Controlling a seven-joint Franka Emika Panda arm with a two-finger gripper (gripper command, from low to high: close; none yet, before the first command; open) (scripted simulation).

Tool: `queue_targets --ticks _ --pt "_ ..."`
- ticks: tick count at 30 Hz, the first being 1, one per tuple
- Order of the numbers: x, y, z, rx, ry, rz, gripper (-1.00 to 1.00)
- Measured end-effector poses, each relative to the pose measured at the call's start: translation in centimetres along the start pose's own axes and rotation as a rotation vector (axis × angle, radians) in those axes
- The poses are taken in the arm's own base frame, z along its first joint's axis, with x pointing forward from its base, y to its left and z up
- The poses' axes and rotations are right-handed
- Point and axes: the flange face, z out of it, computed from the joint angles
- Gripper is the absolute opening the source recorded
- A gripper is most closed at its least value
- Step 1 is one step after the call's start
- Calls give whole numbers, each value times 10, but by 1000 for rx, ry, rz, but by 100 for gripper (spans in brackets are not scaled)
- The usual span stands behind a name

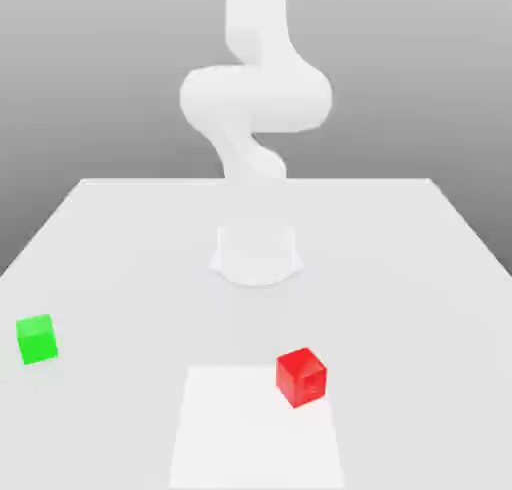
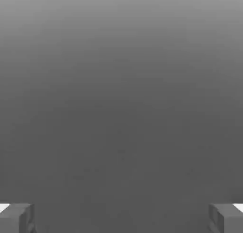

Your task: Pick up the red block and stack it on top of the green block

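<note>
The red block (image 1: 301, 378) sat in the lower part of the exterior view, a little to the right of centre, with one corner turned toward the camera. It rested on the bench (image 1: 400, 278), over the right edge of a bright white rectangular patch (image 1: 255, 433) that reached down to the bottom of the frame. The green block (image 1: 37, 339) lay on the bench near the exterior view's left edge, below mid-height, well apart from the red one.

The pincer (image 2: 121, 220) stood wide, its two fingers well apart with nothing between them, in the hand view. It was not touching the red block; the hand view looked onto a plain grey backdrop. The white arm (image 1: 257, 98) rose from its base (image 1: 256, 253) in the middle of the exterior view to the top edge of the frame, and the red block lay below and slightly right of that base.
</note>
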Motion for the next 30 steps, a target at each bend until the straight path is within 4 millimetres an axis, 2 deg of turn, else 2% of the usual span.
queue_targets --ticks 4,8,12,15,17,18,24,25,30 --pt "-36 15 100 -89 -123 -87 0" --pt "-86 43 184 -171 -247 -174 0" --pt "-148 85 253 -251 -381 -265 0" --pt "-203 128 294 -312 -493 -339 0" --pt "-245 162 315 -355 -576 -392 0" --pt "-258 172 324 -365 -599 -408 0" --pt "-292 204 365 -377 -622 -420 0" --pt "-295 208 370 -377 -622 -420 -100" --pt "-296 208 370 -377 -622 -420 -100"
